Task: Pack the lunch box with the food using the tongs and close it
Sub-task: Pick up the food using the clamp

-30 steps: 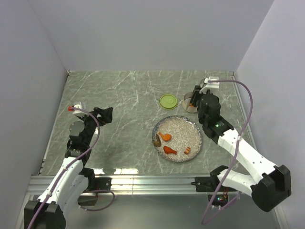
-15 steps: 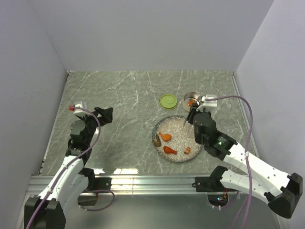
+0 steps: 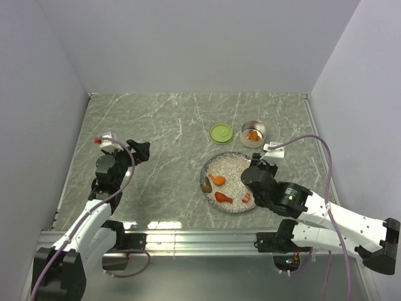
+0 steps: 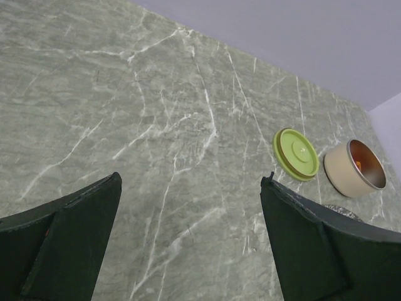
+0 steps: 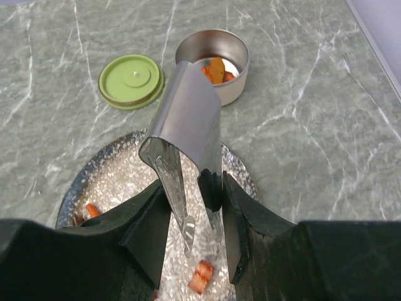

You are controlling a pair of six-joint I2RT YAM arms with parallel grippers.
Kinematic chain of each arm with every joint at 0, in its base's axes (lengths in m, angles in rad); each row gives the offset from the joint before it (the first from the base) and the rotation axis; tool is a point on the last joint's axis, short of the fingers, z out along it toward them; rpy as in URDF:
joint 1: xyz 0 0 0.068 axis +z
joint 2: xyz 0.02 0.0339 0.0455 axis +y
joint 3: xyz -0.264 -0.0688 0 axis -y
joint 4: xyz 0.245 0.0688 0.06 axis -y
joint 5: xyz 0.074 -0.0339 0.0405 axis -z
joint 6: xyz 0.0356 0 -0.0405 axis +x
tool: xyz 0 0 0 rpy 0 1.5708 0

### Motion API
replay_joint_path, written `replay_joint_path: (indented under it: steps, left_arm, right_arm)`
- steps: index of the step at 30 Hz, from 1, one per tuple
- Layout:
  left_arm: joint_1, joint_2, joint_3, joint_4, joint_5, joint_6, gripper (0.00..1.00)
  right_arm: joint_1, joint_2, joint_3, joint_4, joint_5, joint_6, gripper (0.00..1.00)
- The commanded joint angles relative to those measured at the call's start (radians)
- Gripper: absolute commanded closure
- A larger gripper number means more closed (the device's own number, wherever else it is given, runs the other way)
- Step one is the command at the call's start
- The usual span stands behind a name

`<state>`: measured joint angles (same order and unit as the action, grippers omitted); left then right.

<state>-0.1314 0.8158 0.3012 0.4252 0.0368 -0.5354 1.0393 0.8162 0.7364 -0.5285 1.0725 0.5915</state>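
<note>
Marble table (image 3: 156, 125): fills the middle of the top view.

Speckled plate (image 3: 235, 170): centre right. Four pieces of the food (image 3: 223, 197) lie on it, toward its lower left half.

Right gripper (image 5: 193, 188): over the plate's right edge, clamped on the tongs.

Left gripper (image 4: 191, 182): far left in the top view, jaws spread wide, holding nothing, above bare marble.

Lunch box (image 3: 253, 143): just above the plate, uncovered, with orange pieces already inside.

Lime lid (image 3: 221, 132): flat on the table directly left of the tin, just apart from it.

The tongs (image 5: 188, 119): tips down, arms a little apart, nothing between them. One red-orange piece (image 5: 202, 276) lies just under the tips in the wrist view.

Step, as judged: mid-packing, lining up the next pick. The next move calls for lowering until the tips straddle that piece, squeezing, then carrying it up-frame to the tin. The lid comes last.
</note>
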Motion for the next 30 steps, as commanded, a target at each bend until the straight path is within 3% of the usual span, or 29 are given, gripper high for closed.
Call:
replay_joint_path:
  steps: [1,8,18,22,30]
  left_arm:
    - [0.004,0.028,0.053,0.075,0.011,0.005,0.0]
    - [0.004,0.092,0.068,0.101,0.017,0.012,0.01]
    - [0.004,0.056,0.062,0.093,0.011,0.015,0.01]
    - [0.004,0.063,0.065,0.095,0.014,0.014,0.01]
    - [0.004,0.062,0.064,0.095,0.015,0.014,0.01]
  right_arm:
    - [0.062,0.008,0.073,-0.18,0.118,0.188,0.57]
    - [0.143,0.038,0.113,-0.329,0.152,0.358,0.57]
    - [0.225,0.119,0.175,-0.542,0.193,0.565,0.57]
    - [0.268,0.147,0.21,-0.677,0.233,0.727,0.57]
    - [0.295,0.161,0.219,-0.728,0.236,0.774,0.56]
